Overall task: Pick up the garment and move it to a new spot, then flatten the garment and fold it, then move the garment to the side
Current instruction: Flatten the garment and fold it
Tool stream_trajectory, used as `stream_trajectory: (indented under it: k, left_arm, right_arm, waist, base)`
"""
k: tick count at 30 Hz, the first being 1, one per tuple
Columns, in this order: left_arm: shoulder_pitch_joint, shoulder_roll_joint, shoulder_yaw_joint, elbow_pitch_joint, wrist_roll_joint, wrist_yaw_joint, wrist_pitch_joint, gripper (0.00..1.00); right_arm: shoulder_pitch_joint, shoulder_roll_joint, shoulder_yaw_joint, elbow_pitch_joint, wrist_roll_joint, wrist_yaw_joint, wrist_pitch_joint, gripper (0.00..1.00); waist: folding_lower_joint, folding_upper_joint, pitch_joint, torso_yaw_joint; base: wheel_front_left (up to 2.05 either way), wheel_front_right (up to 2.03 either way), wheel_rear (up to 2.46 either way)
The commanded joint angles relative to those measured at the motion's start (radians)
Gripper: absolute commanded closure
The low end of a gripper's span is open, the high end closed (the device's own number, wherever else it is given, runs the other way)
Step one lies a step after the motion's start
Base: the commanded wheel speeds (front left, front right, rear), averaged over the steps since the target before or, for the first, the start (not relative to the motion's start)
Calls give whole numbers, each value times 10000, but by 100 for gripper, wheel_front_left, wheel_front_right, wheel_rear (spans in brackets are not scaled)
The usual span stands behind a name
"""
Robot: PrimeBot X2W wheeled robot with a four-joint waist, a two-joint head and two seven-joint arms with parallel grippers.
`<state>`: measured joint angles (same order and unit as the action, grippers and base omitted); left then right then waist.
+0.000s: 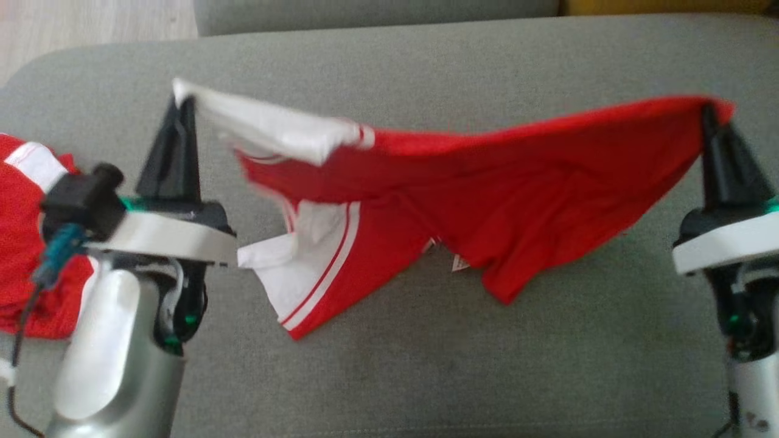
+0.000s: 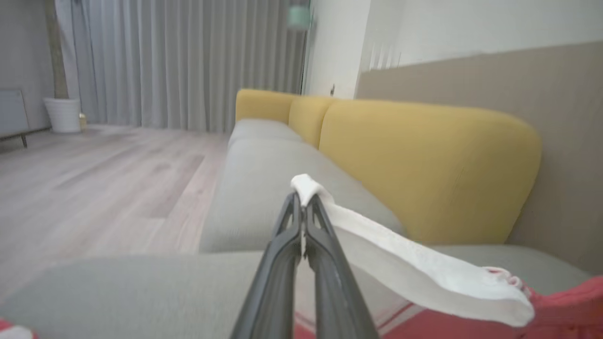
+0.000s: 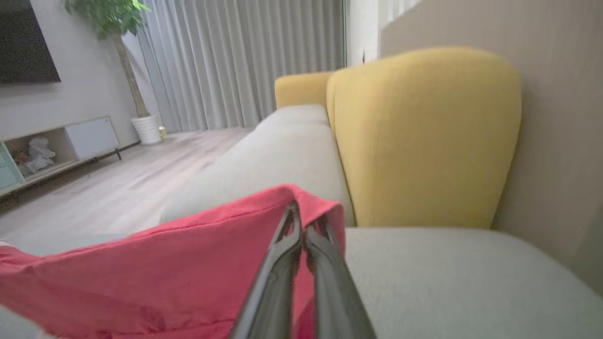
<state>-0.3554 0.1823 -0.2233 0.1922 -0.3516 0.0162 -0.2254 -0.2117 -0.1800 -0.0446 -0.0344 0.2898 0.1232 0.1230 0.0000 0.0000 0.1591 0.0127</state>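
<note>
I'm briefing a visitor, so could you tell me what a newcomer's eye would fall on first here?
A red garment with white trim hangs stretched over the grey sofa seat. The left gripper pinches a white corner in shut jaws, the right gripper a red one. Another red cloth lies far left.

Cushion (image 1: 487, 365) bears the trailing garment (image 1: 487, 182) and red heap (image 1: 24, 255).

We see a garment (image 1: 487, 188) of bright red, its 9 o'clock end white with thin red-and-white stripes. At 9 o'clock of the head view lies a second cloth (image 1: 18, 255), red with a white band. The cushion (image 1: 426, 365) is grey-green, the backrest (image 2: 424, 165) mustard yellow.
</note>
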Motion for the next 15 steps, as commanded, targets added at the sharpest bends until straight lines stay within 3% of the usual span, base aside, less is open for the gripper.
stream_trajectory:
  k: [1,8,15]
  left_arm:
    - [-420,339,439,-915,122,121,2,100]
    - [-1323,587,588,-3553,302,476,835,100]
    - [-2530,662,490,-3878,209,475,1751,100]
  right_arm:
    - [-441,-238,107,-693,-79,75,1,100]
    - [-1112,-280,-315,-2266,-295,75,316,100]
    - [-1477,-217,-479,-2524,-225,75,798,100]
  waist:
    - [0,0,-163,-19]
    - [0,0,-676,-62]
    - [0,0,-1077,-103]
  base:
    - [0,0,0]
    - [0,0,0]
    - [0,0,0]
